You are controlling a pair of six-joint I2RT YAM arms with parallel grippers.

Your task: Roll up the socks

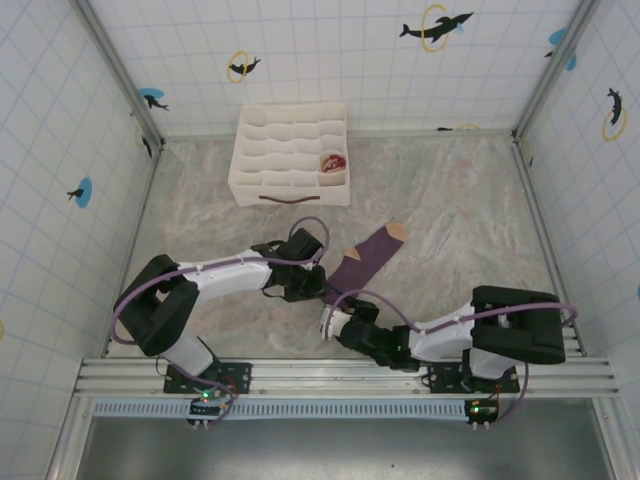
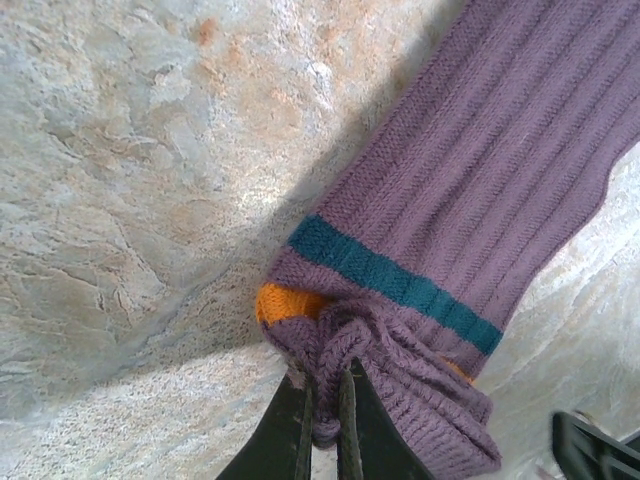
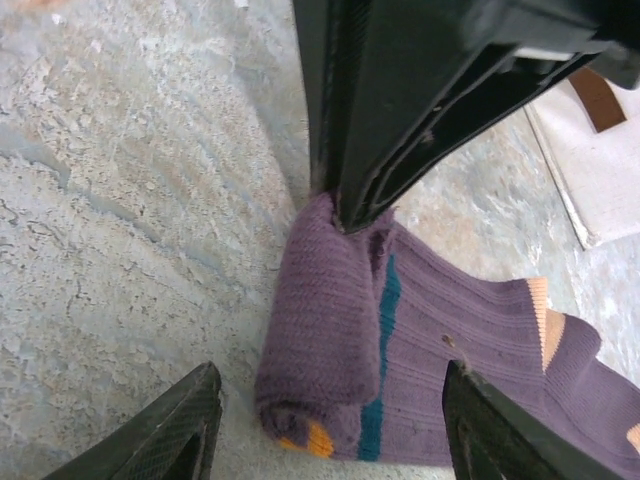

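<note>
Purple ribbed knit is bunched between the jaws of the left gripper (image 2: pixel 325 392), which are pinched tight on the turned-over cuff of the purple sock (image 2: pixel 480 170). From that pinch the sock's long axis runs away up and right, with the tan toe farthest off.

The right gripper (image 3: pixel 330 385) holds nothing. Its jaws stand apart with 1 finger on each side of the started roll (image 3: pixel 320 320), which lies lengthwise between them. Both arms are at the cuff end, so I judge that rolling must travel toward the toe.

The red and white item (image 1: pixel 332 162) sits in a compartment of the organiser box (image 1: pixel 262 150), well beyond both jaws.
</note>
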